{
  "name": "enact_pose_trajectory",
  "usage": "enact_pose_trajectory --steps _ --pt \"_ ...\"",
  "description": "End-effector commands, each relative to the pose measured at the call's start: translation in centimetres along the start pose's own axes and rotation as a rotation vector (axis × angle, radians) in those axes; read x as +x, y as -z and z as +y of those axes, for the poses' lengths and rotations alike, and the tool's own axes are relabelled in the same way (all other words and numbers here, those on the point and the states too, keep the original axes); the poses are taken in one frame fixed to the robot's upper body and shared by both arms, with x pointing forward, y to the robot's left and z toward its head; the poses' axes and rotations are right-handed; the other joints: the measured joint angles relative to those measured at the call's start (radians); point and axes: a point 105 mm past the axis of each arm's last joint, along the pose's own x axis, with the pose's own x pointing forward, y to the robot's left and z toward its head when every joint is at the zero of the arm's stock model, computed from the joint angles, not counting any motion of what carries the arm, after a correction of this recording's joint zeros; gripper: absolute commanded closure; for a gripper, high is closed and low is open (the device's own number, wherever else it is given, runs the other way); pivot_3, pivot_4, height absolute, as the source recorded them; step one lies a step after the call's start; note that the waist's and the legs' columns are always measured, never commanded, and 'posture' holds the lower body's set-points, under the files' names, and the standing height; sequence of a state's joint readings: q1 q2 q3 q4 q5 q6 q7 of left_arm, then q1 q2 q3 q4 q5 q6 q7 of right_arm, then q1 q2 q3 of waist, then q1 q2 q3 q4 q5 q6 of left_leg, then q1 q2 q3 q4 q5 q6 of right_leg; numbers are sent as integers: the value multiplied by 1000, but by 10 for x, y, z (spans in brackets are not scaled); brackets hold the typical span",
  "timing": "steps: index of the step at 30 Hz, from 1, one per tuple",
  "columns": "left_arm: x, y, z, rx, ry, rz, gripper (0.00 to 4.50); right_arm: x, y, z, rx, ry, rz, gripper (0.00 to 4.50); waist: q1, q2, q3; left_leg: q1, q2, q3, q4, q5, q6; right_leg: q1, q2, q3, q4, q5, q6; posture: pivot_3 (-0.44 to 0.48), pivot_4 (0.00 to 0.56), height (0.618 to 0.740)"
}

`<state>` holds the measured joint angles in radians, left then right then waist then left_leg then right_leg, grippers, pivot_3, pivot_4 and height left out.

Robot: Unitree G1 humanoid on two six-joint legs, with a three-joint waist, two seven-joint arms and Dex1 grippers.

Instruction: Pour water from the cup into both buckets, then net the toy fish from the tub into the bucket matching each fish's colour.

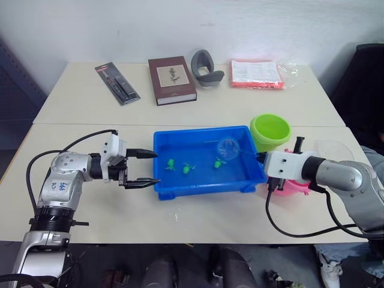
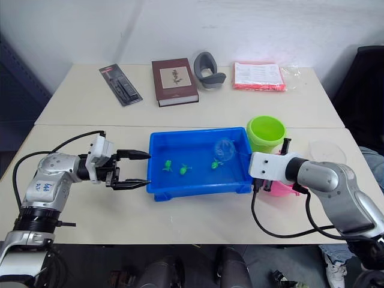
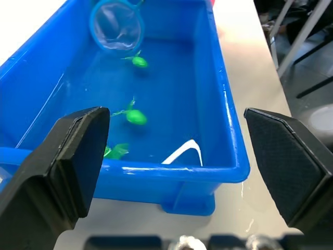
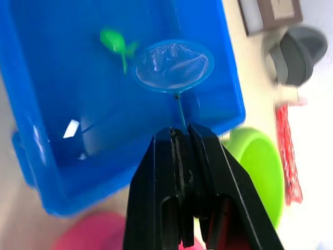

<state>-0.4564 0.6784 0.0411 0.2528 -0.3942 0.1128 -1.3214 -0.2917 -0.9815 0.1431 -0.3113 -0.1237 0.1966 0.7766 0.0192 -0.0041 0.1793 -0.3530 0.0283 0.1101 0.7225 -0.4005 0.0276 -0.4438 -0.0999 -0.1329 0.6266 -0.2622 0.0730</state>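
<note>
1. The blue tub (image 1: 207, 161) sits near the middle of the tabletop (image 1: 90, 204), a little toward its front edge, with water in it.
2. Three green toy fish (image 1: 188, 169) lie in a loose row in the tub; no pink ones can be made out there.
3. The right end effector (image 4: 183, 136) has its two fingers closed on the thin handle of a small round fish net (image 4: 173, 66), whose hoop hangs over the tub's right half, just beside the rightmost green fish (image 1: 218, 162); whether it touches the water is unclear.
4. The left end effector (image 1: 143, 168) hovers at the tub's left end wall, fingers spread wide and holding nothing, aimed along the tub's length.
5. The lime green bucket (image 1: 270, 131) stands just beyond the tub's far right corner.
6. The pink bucket (image 1: 292, 186) stands off the tub's near right corner, mostly hidden beneath the right arm.
7. The clear cup (image 1: 333, 150) stands near the tabletop's right edge, beyond the right arm.
8. Along the far edge, left to right: a blister-packed item (image 1: 117, 83), a brown book (image 1: 171, 79), a grey curved object (image 1: 206, 68) and a red-edged packet (image 1: 257, 73).
</note>
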Motion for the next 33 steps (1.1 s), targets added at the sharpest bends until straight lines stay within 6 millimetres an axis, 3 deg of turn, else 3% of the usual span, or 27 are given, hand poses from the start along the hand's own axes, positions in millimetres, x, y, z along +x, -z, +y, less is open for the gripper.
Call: enact_pose_trajectory --steps 1,6,15,21,25,29,33 --pt "-6 -10 3 51 -44 -28 43 6 -6 -5 -40 25 -8 4500 -3 0 0 0 0 0 0 0 0 0 0 0 0 0 0 0 150 740" --pt "-7 -11 1 51 -60 -37 43 11 -4 -1 -2 -6 -8 4500 -10 0 0 0 0 1 0 0 0 0 0 -1 0 0 0 0 150 740" --pt "-13 -9 -1 40 -79 -32 43 9 -32 14 432 -50 -185 4500 -10 0 0 0 0 0 0 0 0 0 0 -1 0 0 0 0 150 740" --pt "-10 -14 -2 28 -79 -52 43 -12 -39 17 709 11 -278 4500 -2 0 0 0 0 0 0 0 0 0 0 -1 0 0 0 0 150 740" --pt "2 -27 2 25 -95 -123 43 -30 -44 16 823 71 -357 4500 4 0 0 0 0 0 0 0 0 0 0 0 0 0 0 0 150 740" --pt "15 -40 7 -57 -125 -228 43 -45 -47 6 866 181 -439 4500 4 0 0 0 -1 0 0 0 0 0 0 0 1 0 0 0 150 740" --pt "32 -53 10 -72 -136 -303 43 -59 -34 -7 866 333 -438 4500 3 0 0 1 -1 0 -1 0 0 0 1 0 1 0 0 0 150 740"
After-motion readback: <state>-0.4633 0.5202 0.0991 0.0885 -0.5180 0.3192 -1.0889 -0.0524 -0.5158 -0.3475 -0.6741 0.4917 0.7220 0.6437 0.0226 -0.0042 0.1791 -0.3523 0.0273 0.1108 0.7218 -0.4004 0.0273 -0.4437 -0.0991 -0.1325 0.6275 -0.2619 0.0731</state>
